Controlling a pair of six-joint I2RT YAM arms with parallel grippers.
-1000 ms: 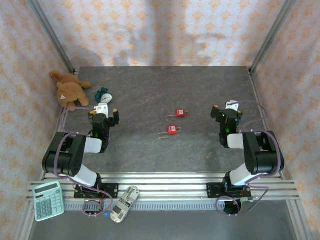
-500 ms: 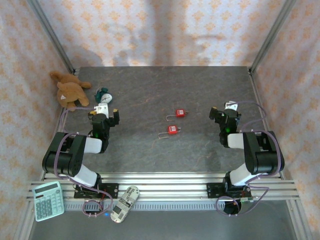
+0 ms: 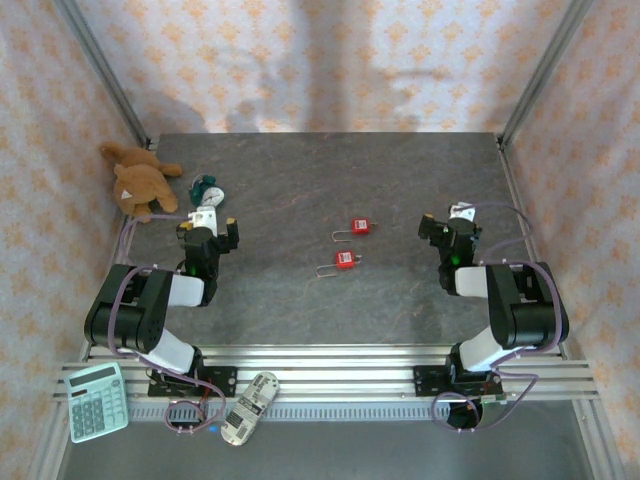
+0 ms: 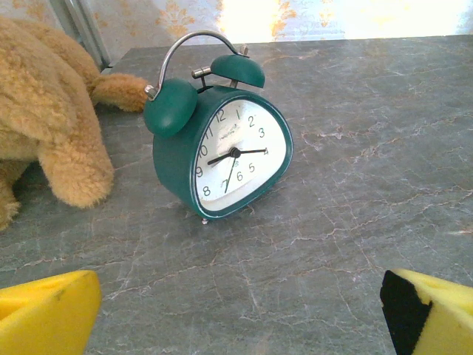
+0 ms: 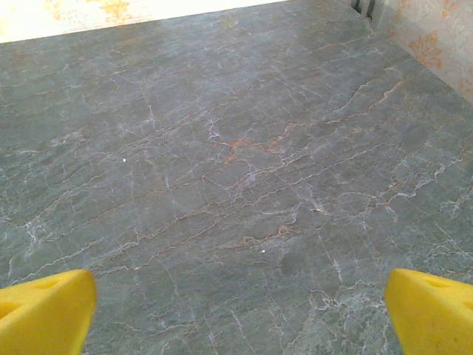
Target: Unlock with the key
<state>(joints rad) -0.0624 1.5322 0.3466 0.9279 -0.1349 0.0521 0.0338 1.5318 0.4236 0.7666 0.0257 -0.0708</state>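
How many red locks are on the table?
2. The far red padlock lies near the centre of the table; the near red padlock sits just nearer its front edge. None look hidden.

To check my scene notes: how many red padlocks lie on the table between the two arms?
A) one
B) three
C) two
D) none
C: the far padlock and the near padlock lie apart, mid-table.

Teddy bear [image 3: 140, 183]; alarm clock [image 4: 225, 151]; calculator [image 3: 97, 400]
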